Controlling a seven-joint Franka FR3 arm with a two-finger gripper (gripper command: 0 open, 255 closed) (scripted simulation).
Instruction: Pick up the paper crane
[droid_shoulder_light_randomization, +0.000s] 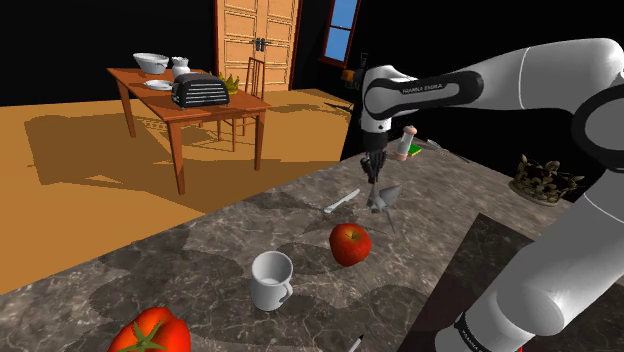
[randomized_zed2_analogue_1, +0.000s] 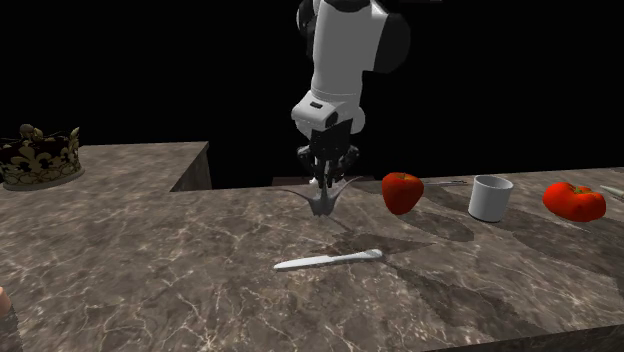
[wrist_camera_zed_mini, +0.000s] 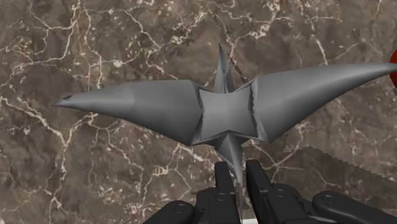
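Observation:
The paper crane (wrist_camera_zed_mini: 222, 111) is plain grey, with two long pointed wings spread wide. My gripper (wrist_camera_zed_mini: 238, 175) is shut on one of its narrow points, the two black fingers clasping it from above. In the shoulder view the crane (droid_shoulder_light_randomization: 384, 197) hangs from the gripper (droid_shoulder_light_randomization: 377, 185) close over the marble counter (droid_shoulder_light_randomization: 200, 260), toward its far edge. From the second exterior view the crane (randomized_zed2_analogue_1: 322, 200) sits under the gripper (randomized_zed2_analogue_1: 323, 185), its shadow cast on the counter beside it. I cannot tell whether it touches the stone.
A red apple (droid_shoulder_light_randomization: 350, 243), a white mug (droid_shoulder_light_randomization: 271, 280) and a tomato (droid_shoulder_light_randomization: 150, 333) stand nearer the camera. A table knife (droid_shoulder_light_randomization: 341, 201) lies beside the crane. A crown (droid_shoulder_light_randomization: 545, 178) sits at the shoulder view's right. A wooden table (droid_shoulder_light_randomization: 175, 105) stands beyond.

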